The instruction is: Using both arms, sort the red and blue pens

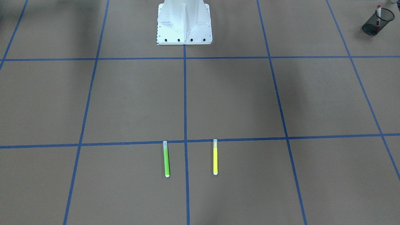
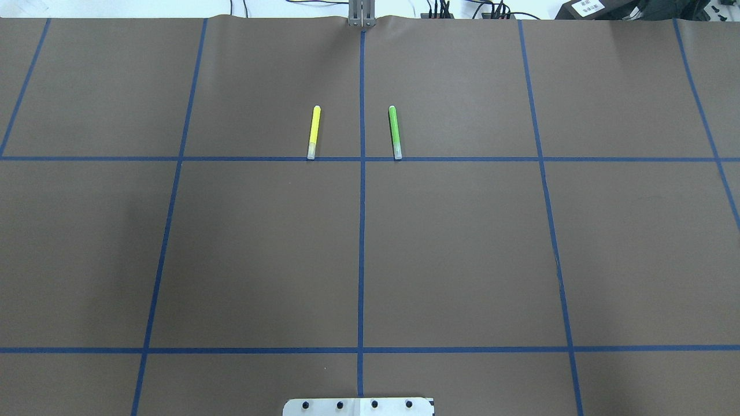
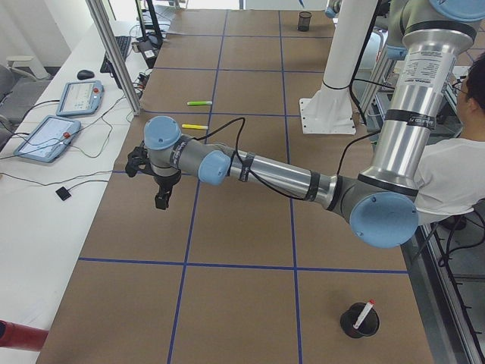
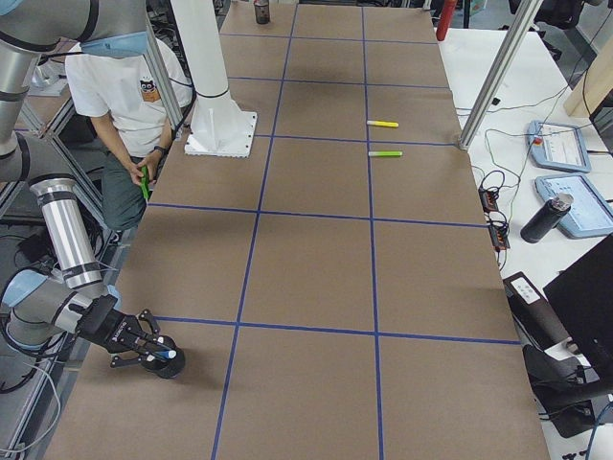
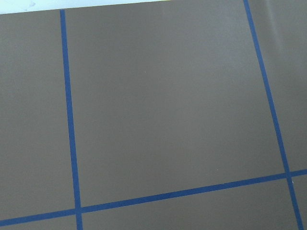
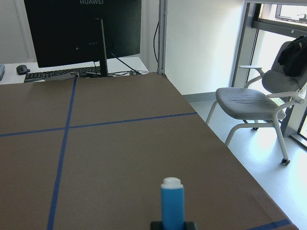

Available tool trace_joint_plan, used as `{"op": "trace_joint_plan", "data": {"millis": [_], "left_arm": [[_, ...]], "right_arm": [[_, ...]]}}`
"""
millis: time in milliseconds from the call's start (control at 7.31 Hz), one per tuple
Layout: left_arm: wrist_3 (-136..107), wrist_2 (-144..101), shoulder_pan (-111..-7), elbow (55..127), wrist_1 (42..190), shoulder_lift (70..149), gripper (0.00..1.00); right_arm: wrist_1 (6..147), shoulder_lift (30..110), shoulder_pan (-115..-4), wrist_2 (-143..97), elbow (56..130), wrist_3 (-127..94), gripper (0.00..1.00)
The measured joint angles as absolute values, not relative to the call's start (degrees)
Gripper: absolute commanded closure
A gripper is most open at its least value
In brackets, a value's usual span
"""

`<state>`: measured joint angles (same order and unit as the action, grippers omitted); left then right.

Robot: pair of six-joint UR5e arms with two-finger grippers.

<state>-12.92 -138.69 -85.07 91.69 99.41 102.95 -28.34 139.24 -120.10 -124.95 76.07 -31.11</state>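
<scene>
The red pen stands cap up in a black mesh cup at the table's corner on my left side; the exterior left view shows the same pen in that cup. My right gripper is shut on the blue pen, whose white tip points away from the wrist. In the exterior right view that gripper holds the pen's tip at the mouth of a second black cup. My left gripper hangs over bare table; it is open.
A green marker and a yellow marker lie side by side near the table's far edge. The white pedestal stands at the robot's side. A person sits behind it. An office chair stands off the table's end.
</scene>
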Motion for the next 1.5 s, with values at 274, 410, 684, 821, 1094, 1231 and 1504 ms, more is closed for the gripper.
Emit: {"op": "trace_joint_plan", "data": {"millis": [274, 410, 684, 821, 1094, 1231, 1504], "left_arm": [[-12.9, -138.7, -85.4, 91.9, 99.4, 102.9, 0.01], [-12.9, -138.7, -85.6, 91.9, 99.3, 102.9, 0.01], [-12.9, -138.7, -85.7, 91.9, 99.3, 103.0, 0.01], [-12.9, -138.7, -85.8, 91.9, 99.3, 103.0, 0.01], [-12.9, -138.7, -85.8, 91.9, 99.3, 103.1, 0.01], [-12.9, -138.7, -86.0, 92.0, 99.3, 103.1, 0.01], [-12.9, -138.7, -86.2, 92.1, 99.2, 103.2, 0.01]], "right_arm": [[-29.7, 139.3, -120.9, -126.4, 75.3, -33.4, 1.00], [-29.8, 139.2, -121.6, -127.6, 74.9, -33.8, 1.00], [-29.9, 138.9, -122.8, -128.5, 73.7, -33.7, 1.00], [-29.9, 138.8, -123.0, -128.6, 73.2, -33.5, 1.00], [-30.0, 138.8, -123.2, -128.8, 72.2, -33.4, 0.80], [-30.3, 138.7, -123.4, -128.8, 71.8, -33.3, 0.09], [-31.0, 138.6, -123.9, -128.8, 71.1, -33.3, 0.00]]}}
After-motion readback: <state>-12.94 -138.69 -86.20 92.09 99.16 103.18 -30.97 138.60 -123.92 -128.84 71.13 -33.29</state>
